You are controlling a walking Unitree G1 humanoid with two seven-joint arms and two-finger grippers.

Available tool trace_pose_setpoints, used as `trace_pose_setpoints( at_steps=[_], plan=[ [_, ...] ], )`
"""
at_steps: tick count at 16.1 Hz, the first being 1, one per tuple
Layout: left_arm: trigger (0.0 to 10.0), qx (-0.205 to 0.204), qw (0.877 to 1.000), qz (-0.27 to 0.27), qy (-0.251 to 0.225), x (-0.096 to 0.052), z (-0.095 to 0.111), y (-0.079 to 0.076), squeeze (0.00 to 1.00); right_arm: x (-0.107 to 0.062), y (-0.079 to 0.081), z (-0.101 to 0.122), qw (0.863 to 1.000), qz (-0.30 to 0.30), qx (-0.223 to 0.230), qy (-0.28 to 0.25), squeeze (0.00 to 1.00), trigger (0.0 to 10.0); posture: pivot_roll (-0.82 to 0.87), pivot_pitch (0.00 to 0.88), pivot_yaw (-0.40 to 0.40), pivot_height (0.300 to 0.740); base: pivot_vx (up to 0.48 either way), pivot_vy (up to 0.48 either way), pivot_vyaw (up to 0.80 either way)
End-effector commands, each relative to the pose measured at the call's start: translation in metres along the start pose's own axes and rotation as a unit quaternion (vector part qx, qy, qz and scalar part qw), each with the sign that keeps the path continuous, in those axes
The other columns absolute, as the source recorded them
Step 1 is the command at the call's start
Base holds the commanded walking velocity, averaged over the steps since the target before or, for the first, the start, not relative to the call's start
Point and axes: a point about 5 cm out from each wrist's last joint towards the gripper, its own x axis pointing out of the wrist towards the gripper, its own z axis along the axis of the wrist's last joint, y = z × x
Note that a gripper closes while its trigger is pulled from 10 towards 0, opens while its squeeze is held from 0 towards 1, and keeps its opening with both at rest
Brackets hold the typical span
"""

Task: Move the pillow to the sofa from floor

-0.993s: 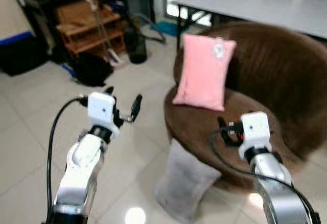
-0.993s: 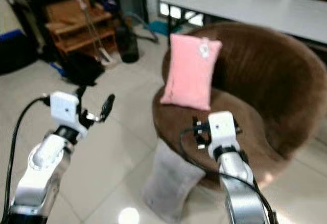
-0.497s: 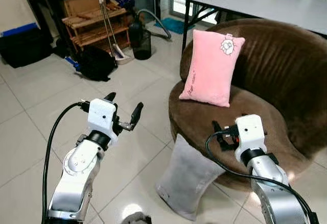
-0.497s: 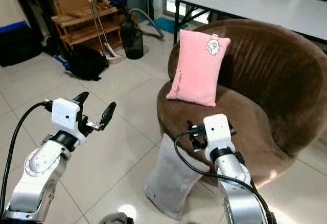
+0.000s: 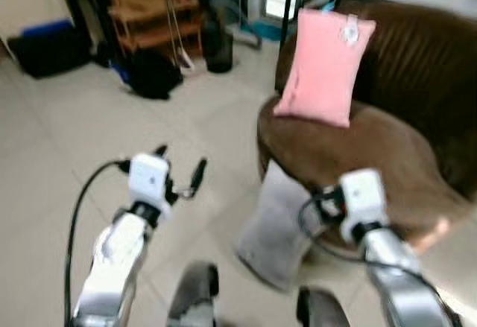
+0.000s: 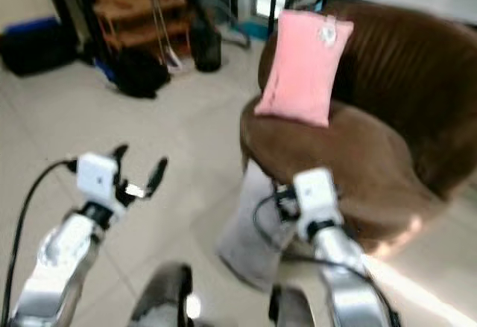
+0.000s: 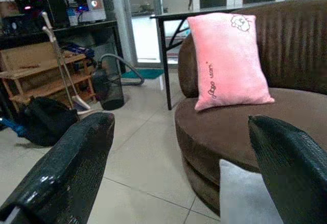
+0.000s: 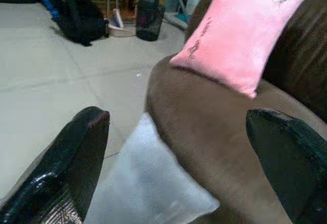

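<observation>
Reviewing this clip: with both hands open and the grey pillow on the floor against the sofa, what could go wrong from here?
1. The grey pillow leans against the brown sofa, so a hand reaching for it may bump the sofa's base.
2. The pink pillow already stands on the seat; dropping the grey one there might knock it over.
3. The left hand and right hand are both open and apart from the pillow, and the head views are blurred, so the reach may miss.

The pale tiled floor (image 5: 89, 118) carried a grey pillow (image 5: 279, 223) leaning against the front of the round brown sofa (image 5: 350, 148). A pink pillow (image 5: 326, 66) stood propped on the sofa seat. Farther off, a black bag (image 5: 155, 74) lay on the floor.
</observation>
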Motion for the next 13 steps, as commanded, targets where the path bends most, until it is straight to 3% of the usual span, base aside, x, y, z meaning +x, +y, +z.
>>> trace_pose_setpoints(
  at_steps=[1,13],
  plan=[
    [10.0,0.006,1.0,0.0,-0.019,0.0042,0.0083,0.0015,0.0,0.0003,-0.0053,0.0044,1.0,-0.007,-0.007,-0.008,0.0,10.0,0.0,0.04,0.025,0.601,0.274,0.0,0.0],
    [10.0,0.001,1.0,0.005,-0.017,0.0001,0.0097,0.001,0.0,0.0002,-0.0058,0.0051,1.0,-0.013,-0.019,-0.01,0.0,10.0,0.0,0.043,0.019,0.601,0.327,0.0,0.0]
  ],
)
